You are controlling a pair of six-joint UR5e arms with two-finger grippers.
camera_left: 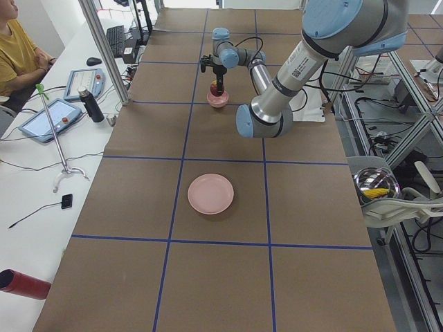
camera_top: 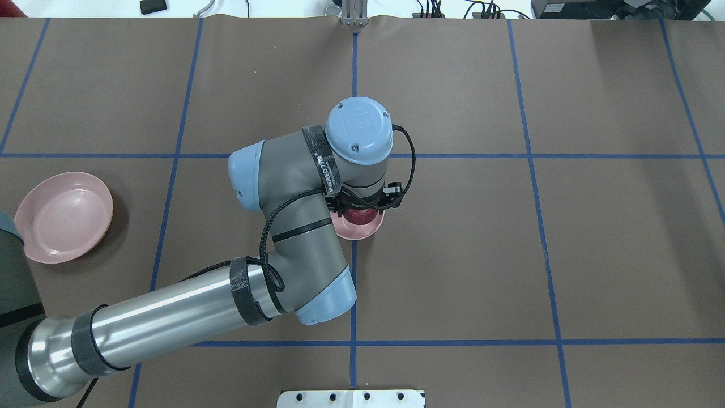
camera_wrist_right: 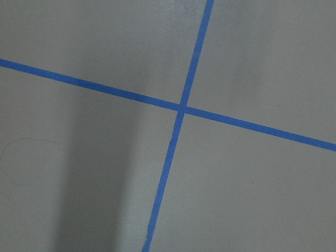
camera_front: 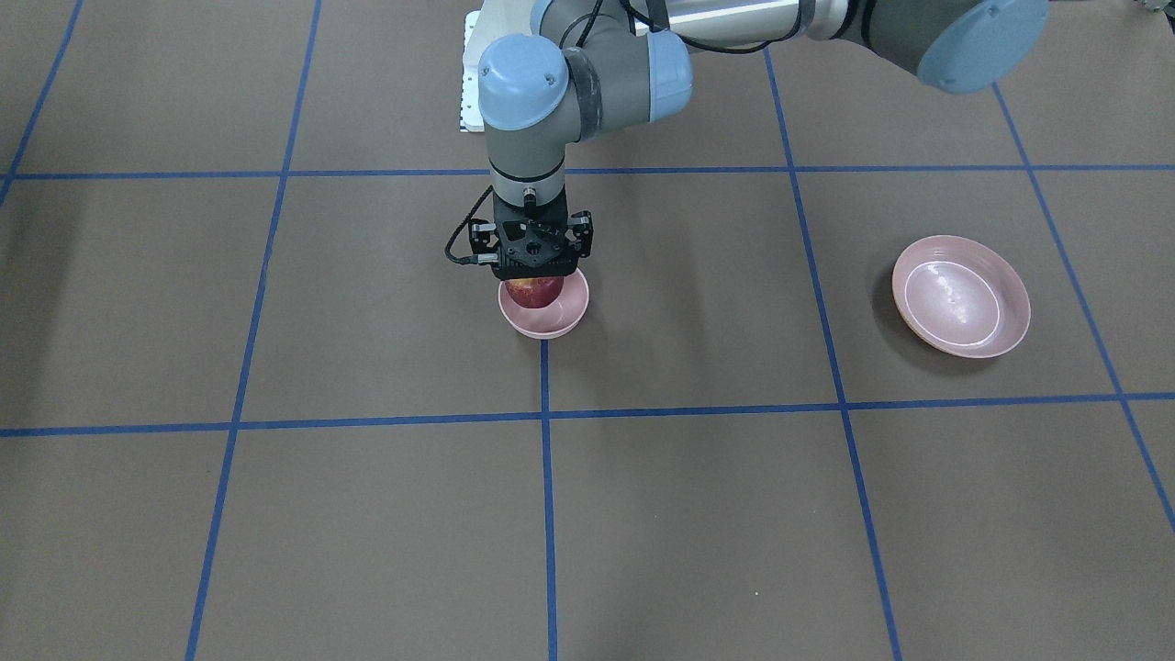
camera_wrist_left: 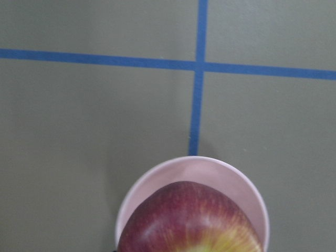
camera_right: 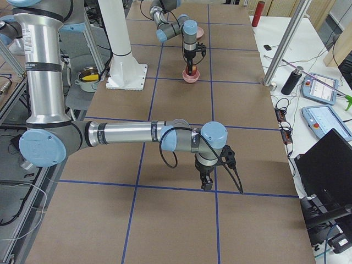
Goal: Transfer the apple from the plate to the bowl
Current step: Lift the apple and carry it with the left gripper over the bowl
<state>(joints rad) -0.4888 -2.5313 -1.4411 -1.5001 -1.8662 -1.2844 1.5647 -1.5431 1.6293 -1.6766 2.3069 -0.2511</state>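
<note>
The dark-red apple sits between the jaws of my left gripper, right over the small pink bowl at the table's middle, its lower part inside the rim. The left wrist view shows the apple filling the bowl. The gripper looks shut on the apple; its fingers are mostly hidden. The wide pink plate lies empty far to the robot's left. My right gripper hangs low over bare table, seen only in the exterior right view, and it is open.
Blue tape lines cross the brown table. A white mounting plate sits at the robot's edge. In the exterior left view, a person sits beside tablets and a bottle on the side bench.
</note>
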